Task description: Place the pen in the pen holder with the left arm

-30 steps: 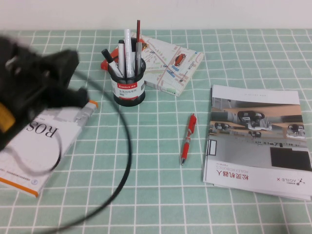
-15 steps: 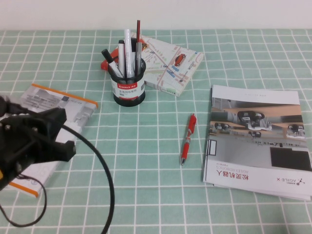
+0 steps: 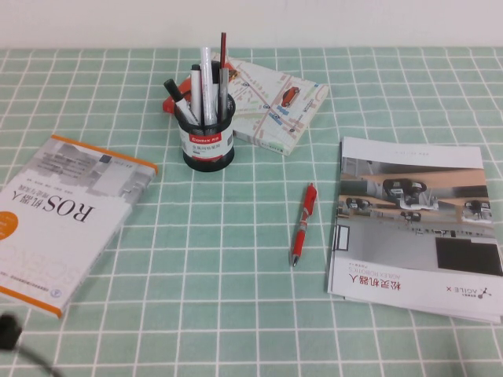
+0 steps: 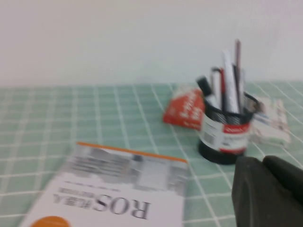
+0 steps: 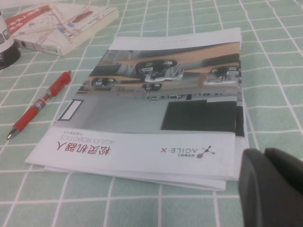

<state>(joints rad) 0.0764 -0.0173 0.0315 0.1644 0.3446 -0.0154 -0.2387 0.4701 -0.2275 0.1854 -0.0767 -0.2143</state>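
Note:
The black mesh pen holder (image 3: 207, 140) stands upright at the middle back of the table, with several pens in it. The slim white pen (image 3: 207, 78) stands upright inside it among black-capped markers. Holder (image 4: 224, 135) and white pen (image 4: 229, 87) also show in the left wrist view. My left gripper (image 4: 262, 161) is shut and empty, pulled well back from the holder near the ROS book. Only a black bit of the left arm (image 3: 8, 330) shows in the high view. My right gripper (image 5: 262, 153) is shut and empty beside the magazine's near corner.
A ROS book (image 3: 55, 212) lies at the left. A map-printed book (image 3: 275, 102) with a partly red cover lies behind the holder. A red pen (image 3: 303, 222) lies mid-table beside a magazine (image 3: 416, 224) at the right.
My left arm has drawn back from above the ROS book toward the near left corner and has almost left the high view. Nothing on the table has moved.

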